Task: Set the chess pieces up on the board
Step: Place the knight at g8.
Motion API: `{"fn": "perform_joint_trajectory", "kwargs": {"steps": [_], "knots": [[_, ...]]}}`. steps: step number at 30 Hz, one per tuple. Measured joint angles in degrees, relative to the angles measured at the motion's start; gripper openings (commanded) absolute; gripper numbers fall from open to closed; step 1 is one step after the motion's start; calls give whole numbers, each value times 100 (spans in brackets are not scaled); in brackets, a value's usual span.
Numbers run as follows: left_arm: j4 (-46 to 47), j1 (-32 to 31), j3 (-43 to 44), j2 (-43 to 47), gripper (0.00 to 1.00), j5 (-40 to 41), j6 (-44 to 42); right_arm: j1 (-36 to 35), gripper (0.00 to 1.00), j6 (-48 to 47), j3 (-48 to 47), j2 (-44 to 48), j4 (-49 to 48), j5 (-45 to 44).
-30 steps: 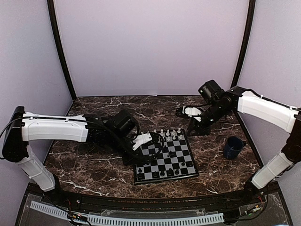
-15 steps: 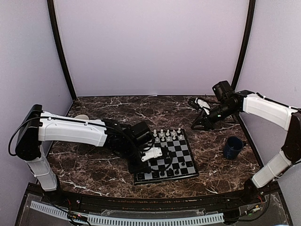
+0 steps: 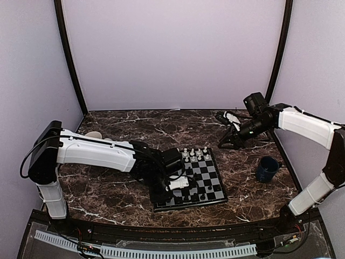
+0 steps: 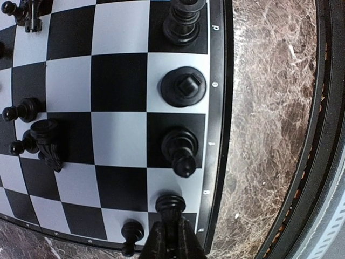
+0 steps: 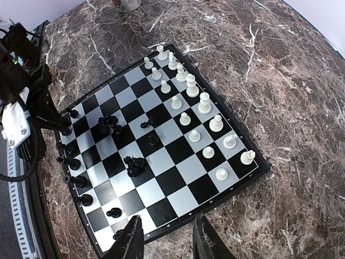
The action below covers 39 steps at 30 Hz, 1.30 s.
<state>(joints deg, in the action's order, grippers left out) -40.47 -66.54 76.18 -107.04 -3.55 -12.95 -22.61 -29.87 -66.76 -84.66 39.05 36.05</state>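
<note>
The board (image 3: 191,204) lies in the middle of the table. White pieces (image 3: 193,154) stand in two rows at its far edge, also seen in the right wrist view (image 5: 205,102). Black pieces (image 4: 183,86) stand along the near edge. A few black pieces (image 5: 133,163) lie tipped on the middle squares. My left gripper (image 4: 171,240) is shut on a black piece with a ringed head (image 4: 170,205), held at the corner squares by the rim (image 4: 226,108). In the top view the left gripper (image 3: 171,186) is at the board's near left. My right gripper (image 3: 226,141) hovers beyond the far right corner, open and empty (image 5: 168,240).
A dark blue mug (image 3: 267,168) stands right of the board. A pale cup (image 3: 94,135) sits at the far left behind the left arm. Dark marble table surrounds the board, with a black frame along the front edge (image 4: 318,135).
My left gripper has swung from the board's far left side to its near left corner with the black piece. My right arm drew back to the right, then stayed still.
</note>
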Motion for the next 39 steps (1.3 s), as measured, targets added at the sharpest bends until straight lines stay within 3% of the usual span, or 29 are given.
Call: {"fn": "perform_joint_trajectory", "kwargs": {"steps": [8,17,32,39], "knots": [[-42,-22,74,-72,7,22,0,0,33,-2,0,0,0,35],[-55,-28,105,-96,17,11,2,0,34,-4,0,-9,17,63],[-57,-50,164,-116,25,46,17,0,37,-52,-33,-114,197,101],[9,-48,166,317,27,352,136,0,37,-68,-935,-267,586,-160]]}}
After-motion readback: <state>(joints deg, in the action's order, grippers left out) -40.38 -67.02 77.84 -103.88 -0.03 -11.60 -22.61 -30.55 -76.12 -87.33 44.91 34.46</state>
